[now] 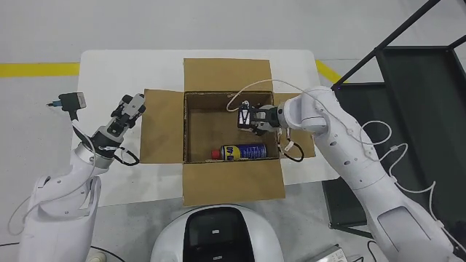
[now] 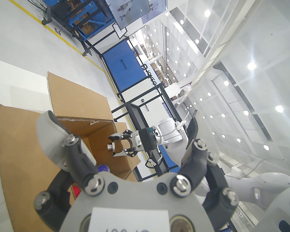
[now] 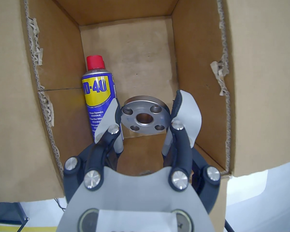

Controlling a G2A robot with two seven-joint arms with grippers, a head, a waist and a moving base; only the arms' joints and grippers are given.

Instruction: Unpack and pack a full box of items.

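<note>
Top view shows an open cardboard box (image 1: 227, 74) in the middle of a white table (image 1: 131, 73), with all four flaps folded outward and lying flat. Inside the box, a blue and yellow spray can (image 1: 244, 151) lies on its side on the bottom, along the wall that is nearest to the robot, and its red cap points toward the robot's left side. The right gripper (image 3: 148, 102) is over the inside of the box, in its right half, and it holds a round metal flange (image 3: 145, 118) with a centre hole and four smaller holes around it. The two fingers press the rim of the flange from opposite sides, so the jaws stand at a medium width, closed on this part. In the top view the flange is apart from the can, toward the middle of the box; how high above the bottom it is, I cannot tell. The left gripper (image 1: 137, 102) is outside the box, over the table, just beside the outer edge of the left flap. Its jaws are spread wide and nothing is between them. In the left wrist view it faces toward the box and the right gripper.
</note>
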